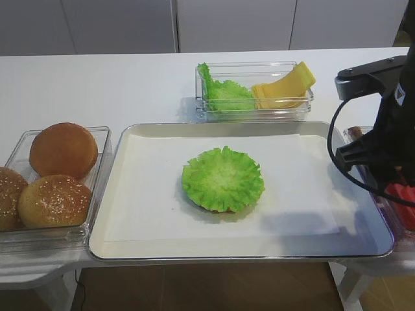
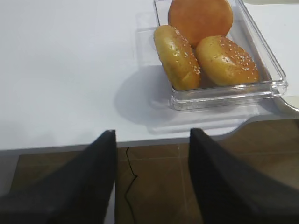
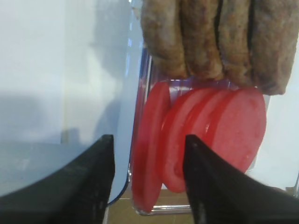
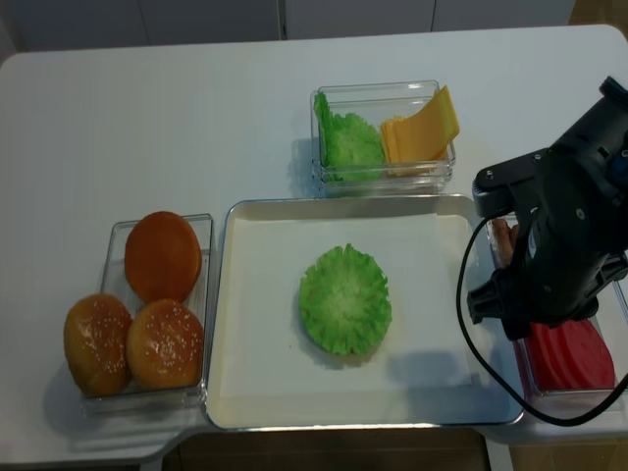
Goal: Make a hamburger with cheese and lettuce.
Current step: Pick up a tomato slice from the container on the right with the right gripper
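The hamburger (image 1: 222, 179) is a thin bun base under a ruffled green leaf, in the middle of the metal tray (image 1: 130, 194); it also shows in the second high view (image 4: 345, 299). Spare lettuce (image 1: 224, 95) and fanned cheese slices (image 1: 285, 84) sit in a clear box behind the tray. My right gripper (image 3: 149, 156) is open, low in a clear box right of the tray. Its jaws straddle the leftmost upright red tomato slice (image 3: 149, 154) without pinching it. My left gripper (image 2: 152, 158) is open and empty over the table's front left edge.
Three domed buns (image 1: 55, 175) lie in a clear box (image 1: 97, 214) left of the tray, also in the left wrist view (image 2: 201, 42). Brown patties (image 3: 215, 37) stand behind the tomato slices (image 4: 571, 355). My right arm (image 4: 564, 245) covers most of that box.
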### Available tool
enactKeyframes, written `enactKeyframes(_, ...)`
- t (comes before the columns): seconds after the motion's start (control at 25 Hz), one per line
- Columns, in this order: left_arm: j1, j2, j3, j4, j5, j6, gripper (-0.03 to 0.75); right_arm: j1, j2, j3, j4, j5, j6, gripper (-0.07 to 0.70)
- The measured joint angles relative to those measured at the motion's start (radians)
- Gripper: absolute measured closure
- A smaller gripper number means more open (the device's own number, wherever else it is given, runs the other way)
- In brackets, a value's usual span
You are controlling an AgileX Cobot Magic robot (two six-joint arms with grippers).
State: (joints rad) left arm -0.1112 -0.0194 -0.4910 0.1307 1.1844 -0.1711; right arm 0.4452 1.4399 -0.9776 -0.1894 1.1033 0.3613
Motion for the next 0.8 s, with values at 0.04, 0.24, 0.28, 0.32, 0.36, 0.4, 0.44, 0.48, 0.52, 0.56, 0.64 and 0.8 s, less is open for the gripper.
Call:
enactKeyframes(0.04,0.000,0.000,0.000,0.000,0.000,0.000,0.346,0.000,0.000,0.000,0.000,0.000,0.000,0.279)
enactKeyframes(0.24,0.000,0.000,0.000,0.000,0.000,0.000,0.346,0.000,0.000,0.000,0.000,0.000,-0.001,0.340)
enactKeyframes(0.28,0.000,0.000,0.000,0.000,0.000,0.000,0.346,0.000,0.000,0.000,0.000,0.000,-0.001,0.350)
enactKeyframes(0.32,0.000,0.000,0.000,0.000,0.000,0.000,0.346,0.000,0.000,0.000,0.002,0.000,-0.001,0.357)
enactKeyframes(0.36,0.000,0.000,0.000,0.000,0.000,0.000,0.346,0.000,0.000,0.000,0.002,0.000,-0.001,0.362)
enactKeyframes(0.4,0.000,0.000,0.000,0.000,0.000,0.000,0.346,0.000,0.000,0.000,0.002,0.000,-0.001,0.365)
enactKeyframes(0.44,0.000,0.000,0.000,0.000,0.000,0.000,0.346,0.000,0.000,0.000,0.002,0.000,-0.002,0.367)
enactKeyframes(0.48,0.000,0.000,0.000,0.000,0.000,0.000,0.346,0.000,0.000,0.000,0.002,0.000,-0.002,0.367)
enactKeyframes(0.52,0.000,0.000,0.000,0.000,0.000,0.000,0.346,0.000,0.000,0.000,0.004,0.000,-0.009,0.368)
enactKeyframes(0.56,0.000,0.000,0.000,0.000,0.000,0.000,0.346,0.000,0.000,0.000,0.004,0.000,-0.016,0.368)
enactKeyframes(0.64,0.000,0.000,0.000,0.000,0.000,0.000,0.346,0.000,0.002,0.000,0.005,0.002,-0.020,0.370)
enactKeyframes(0.8,0.000,0.000,0.000,0.000,0.000,0.000,0.346,0.000,0.005,0.000,0.005,0.002,-0.023,0.391)
